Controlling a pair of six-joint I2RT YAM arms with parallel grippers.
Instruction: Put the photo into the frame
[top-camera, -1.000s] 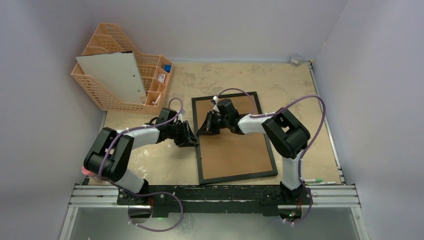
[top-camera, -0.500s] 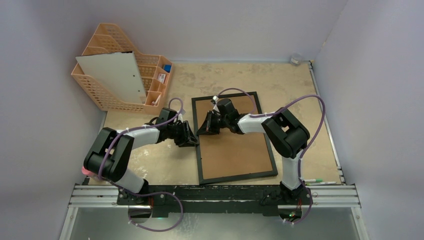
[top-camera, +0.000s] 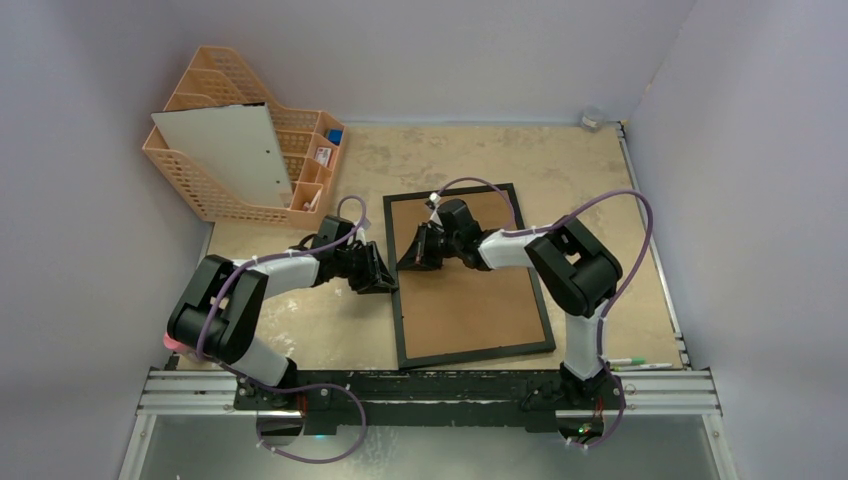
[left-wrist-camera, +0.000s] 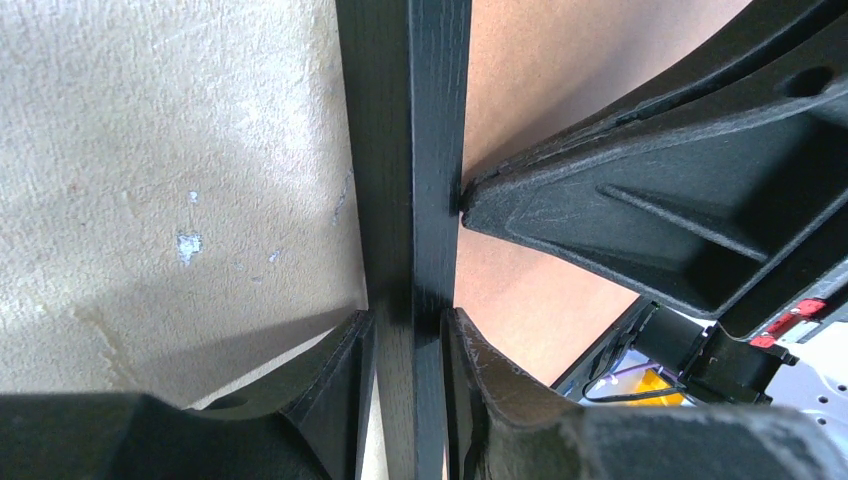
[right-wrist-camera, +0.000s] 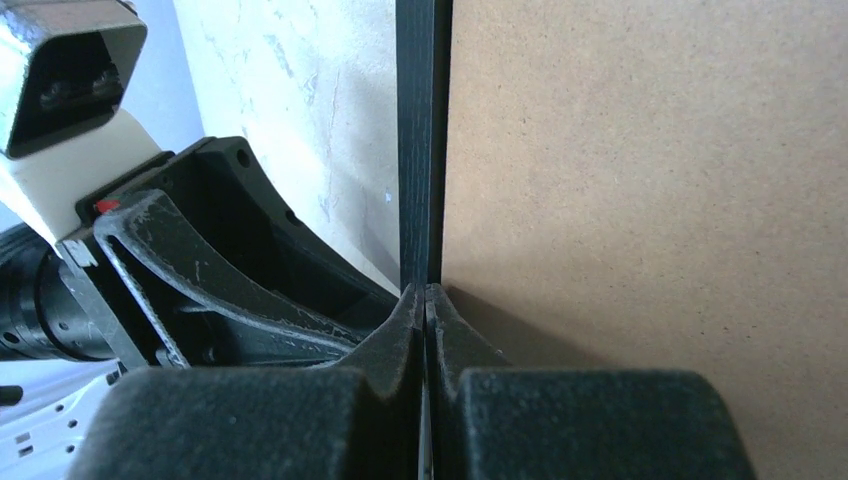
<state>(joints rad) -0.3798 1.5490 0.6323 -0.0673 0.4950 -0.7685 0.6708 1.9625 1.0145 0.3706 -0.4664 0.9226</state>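
Pale lilac walls (top-camera: 450, 50) box in a mottled beige counter (top-camera: 620, 230). The frame (top-camera: 470, 300) lies back-up at its middle. The left pincer (top-camera: 384, 283) clamps its black left border. The right pincer (top-camera: 409, 262), clenched empty, touches the border's inner seam.

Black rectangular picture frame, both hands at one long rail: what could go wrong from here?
1. The right hand, shut, has its tips at the seam between the black rectangular picture frame and its flat brown backing board; pushing there could slip and gouge the board.
2. The left hand clamps the same rail very close by, so the hands may collide.
3. Held by one rail only, the frame could twist if lifted.
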